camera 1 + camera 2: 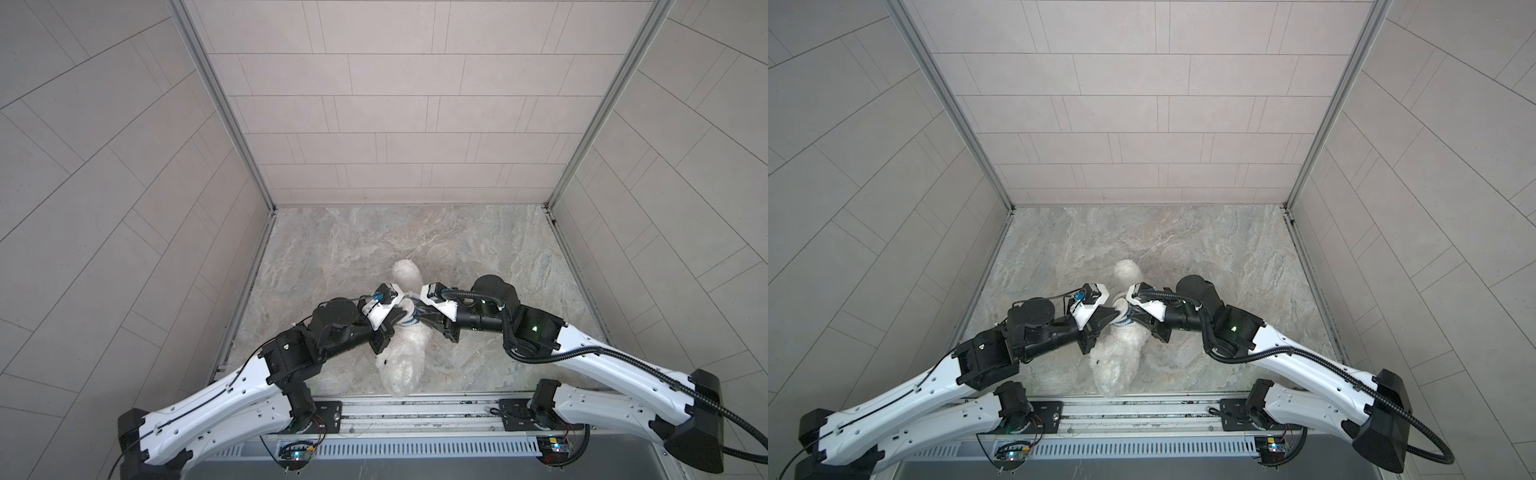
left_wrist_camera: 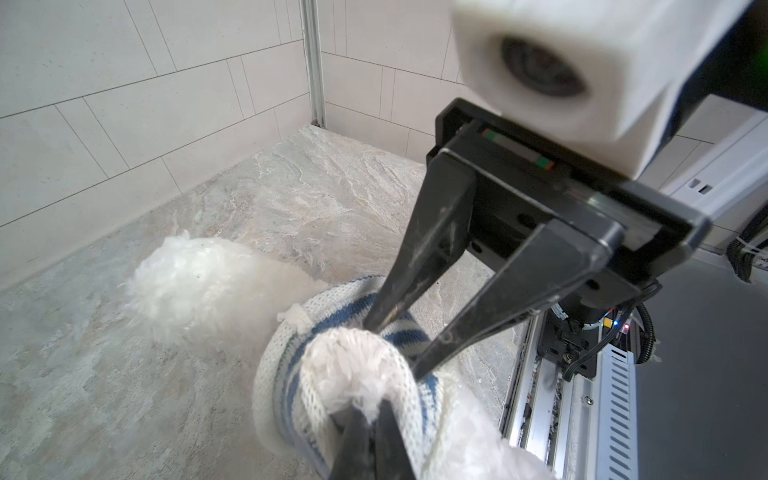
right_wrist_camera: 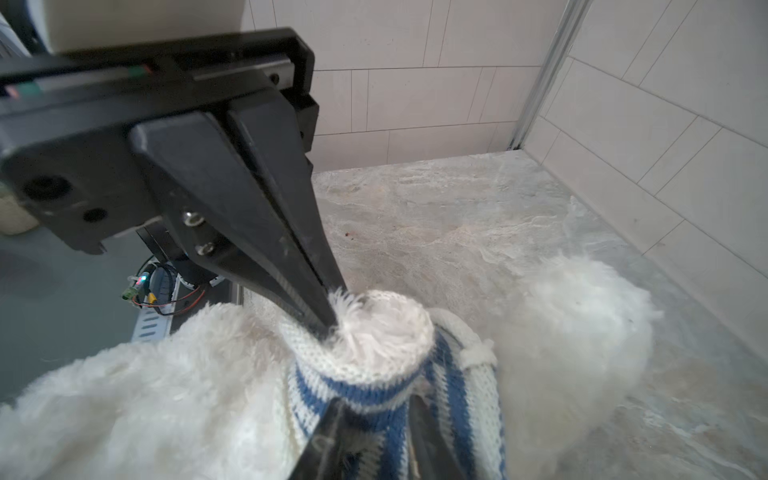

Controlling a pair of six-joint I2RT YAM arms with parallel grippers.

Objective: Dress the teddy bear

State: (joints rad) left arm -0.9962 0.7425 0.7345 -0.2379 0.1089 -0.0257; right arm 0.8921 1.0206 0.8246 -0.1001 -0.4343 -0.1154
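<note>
The white fluffy teddy bear point(image 1: 403, 361) point(image 1: 1119, 357) lies on the marble floor between my two grippers, one end toward the front rail. A blue-and-white striped shirt point(image 2: 274, 374) point(image 3: 457, 382) is bunched round its middle, and a furry limb point(image 3: 374, 328) pokes out of a sleeve. My left gripper point(image 2: 371, 409) point(image 1: 402, 318) is shut on the fur at that limb's tip. My right gripper point(image 3: 375, 399) point(image 1: 1130, 319) faces it from the other side, its fingers open at the striped fabric just below the sleeve opening. A dark eye shows on the bear's head, at the end near the rail.
Tiled walls point(image 1: 374, 124) close the floor in at the back and on both sides. A metal rail point(image 1: 415, 409) with both arm mounts runs along the front edge, right by the bear's near end.
</note>
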